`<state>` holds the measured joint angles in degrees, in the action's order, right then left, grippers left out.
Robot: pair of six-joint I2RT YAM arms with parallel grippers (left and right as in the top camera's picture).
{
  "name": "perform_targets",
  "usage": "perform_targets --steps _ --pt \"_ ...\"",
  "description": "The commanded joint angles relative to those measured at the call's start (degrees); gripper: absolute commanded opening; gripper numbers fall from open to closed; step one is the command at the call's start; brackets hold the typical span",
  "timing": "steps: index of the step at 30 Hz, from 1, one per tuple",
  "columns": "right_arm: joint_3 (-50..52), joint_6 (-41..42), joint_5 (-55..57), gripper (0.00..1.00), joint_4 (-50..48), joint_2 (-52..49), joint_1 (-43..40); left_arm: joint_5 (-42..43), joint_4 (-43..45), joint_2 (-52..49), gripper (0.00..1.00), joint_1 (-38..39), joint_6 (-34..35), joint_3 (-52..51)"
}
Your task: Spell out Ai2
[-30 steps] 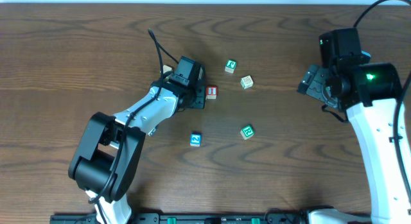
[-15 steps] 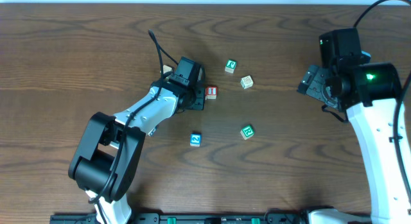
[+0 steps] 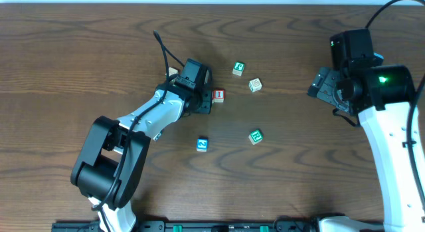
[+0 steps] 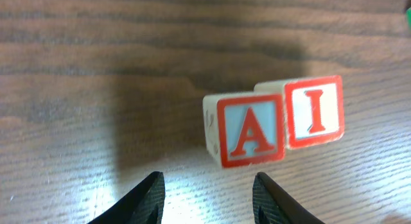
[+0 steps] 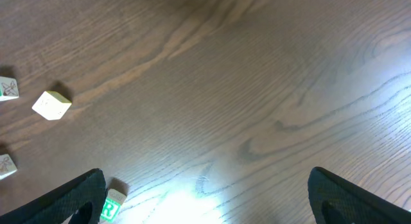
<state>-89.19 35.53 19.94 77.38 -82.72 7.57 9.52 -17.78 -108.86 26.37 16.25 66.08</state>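
Cubes on the table (image 3: 292, 185): the A cube (image 4: 250, 131) and the I cube (image 4: 313, 113) are seen from the left wrist standing side by side and touching, both red letters upright, A to the left of I. The left gripper (image 4: 207, 180) is held just short of the A cube, its fingers slightly parted with nothing between them. From overhead the A cube is hidden beneath that gripper. The 2 cube (image 3: 202, 144) is seen apart from the pair, lower in the overhead view. The right gripper (image 5: 205, 176) is spread wide and empty over bare wood, well apart from all three. A far green cube (image 3: 239, 68), a beige cube (image 3: 255, 84) and a near green cube (image 3: 255, 135) are scattered between the arms.
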Motion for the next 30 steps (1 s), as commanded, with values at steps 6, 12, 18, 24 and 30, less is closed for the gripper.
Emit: perform_targets --steps 6,12,18,24,30 --pt "0.07 -0.44 0.81 0.99 0.22 0.15 -0.42 -0.52 -0.66 -0.46 0.47 -0.04 -1.29 0.72" --pt "0.07 -0.44 0.83 0.99 0.2 0.15 -0.42 -0.5 0.83 -1.77 0.46 -0.04 -1.27 0.72" --pt "0.07 -0.44 0.83 0.99 0.2 0.15 -0.42 -0.44 1.73 -2.43 0.46 -0.04 -1.25 0.72" --pt "0.07 -0.44 0.83 0.99 0.2 0.15 -0.42 -0.48 2.03 -2.4 0.44 -0.04 -1.25 0.72" --pt "0.07 -0.44 0.83 0.99 0.2 0.15 -0.42 -0.5 3.1 -2.4 0.44 -0.07 -1.25 0.72"
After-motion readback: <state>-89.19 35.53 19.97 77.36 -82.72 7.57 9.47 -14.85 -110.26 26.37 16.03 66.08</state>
